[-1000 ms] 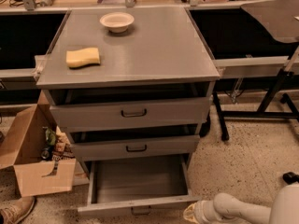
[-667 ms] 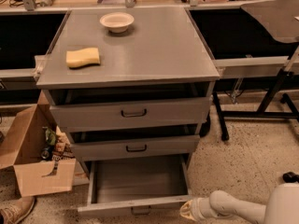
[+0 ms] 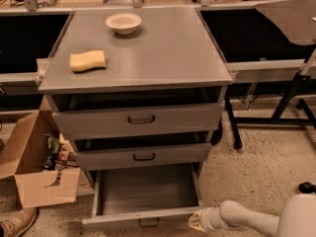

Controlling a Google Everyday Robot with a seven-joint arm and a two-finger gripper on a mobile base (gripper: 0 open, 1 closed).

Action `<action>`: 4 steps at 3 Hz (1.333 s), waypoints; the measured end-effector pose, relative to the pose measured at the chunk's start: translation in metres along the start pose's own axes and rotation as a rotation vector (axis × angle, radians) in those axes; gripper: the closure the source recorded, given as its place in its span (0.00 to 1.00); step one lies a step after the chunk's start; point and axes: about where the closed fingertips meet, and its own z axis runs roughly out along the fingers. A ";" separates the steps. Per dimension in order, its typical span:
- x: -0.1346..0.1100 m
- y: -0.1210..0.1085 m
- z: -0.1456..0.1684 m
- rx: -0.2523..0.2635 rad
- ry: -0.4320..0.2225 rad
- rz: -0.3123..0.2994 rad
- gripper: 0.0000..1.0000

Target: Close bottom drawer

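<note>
The grey cabinet (image 3: 138, 78) has three drawers. The bottom drawer (image 3: 145, 191) is pulled far out and shows an empty tray; its slim front panel (image 3: 140, 217) with a small dark handle (image 3: 148, 223) is at the frame's lower edge. The two drawers above it are also slightly out. My gripper (image 3: 196, 222) is low at the bottom right, at the right end of the bottom drawer's front panel, on the white arm (image 3: 247, 220).
A yellow sponge (image 3: 88, 60) and a white bowl (image 3: 123, 22) lie on the cabinet top. An open cardboard box (image 3: 34, 172) with items stands left of the cabinet. A shoe (image 3: 15, 223) is at the bottom left. Dark table legs (image 3: 286, 102) stand to the right.
My gripper has moved a little left toward the right end of the bottom drawer's front. The drawer has not visibly moved.
</note>
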 end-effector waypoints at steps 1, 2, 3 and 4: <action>0.000 0.000 0.000 0.000 0.000 0.000 0.51; 0.000 0.000 0.000 0.000 0.000 0.000 0.26; 0.000 0.000 0.000 0.000 0.000 0.000 0.03; 0.000 0.000 0.000 0.000 0.000 0.000 0.00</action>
